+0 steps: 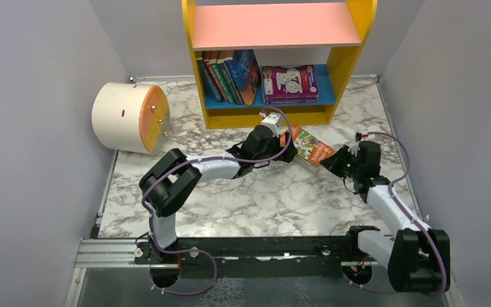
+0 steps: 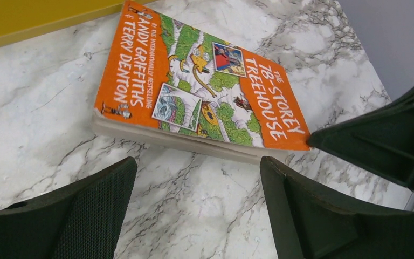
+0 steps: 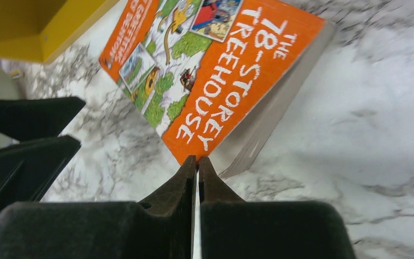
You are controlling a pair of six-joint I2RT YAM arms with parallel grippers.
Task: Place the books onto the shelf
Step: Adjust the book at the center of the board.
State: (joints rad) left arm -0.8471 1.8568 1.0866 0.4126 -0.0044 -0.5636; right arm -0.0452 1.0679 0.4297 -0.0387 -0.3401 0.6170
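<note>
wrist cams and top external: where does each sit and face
Top external: above and behind the bases, facing down at the table and shelf; both arms show.
Left wrist: on the left arm, looking down at the orange book; left gripper open.
Right wrist: on the right arm, at that book's corner; right gripper shut.
Shared: all three show the orange book.

Orange paperback (image 1: 310, 147) flat before shelf (image 1: 348, 61); other books (image 1: 230, 75) inside.

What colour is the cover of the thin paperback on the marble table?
Orange paperback cover, white lettering, green cartoon art; clearest in left wrist view.
</note>
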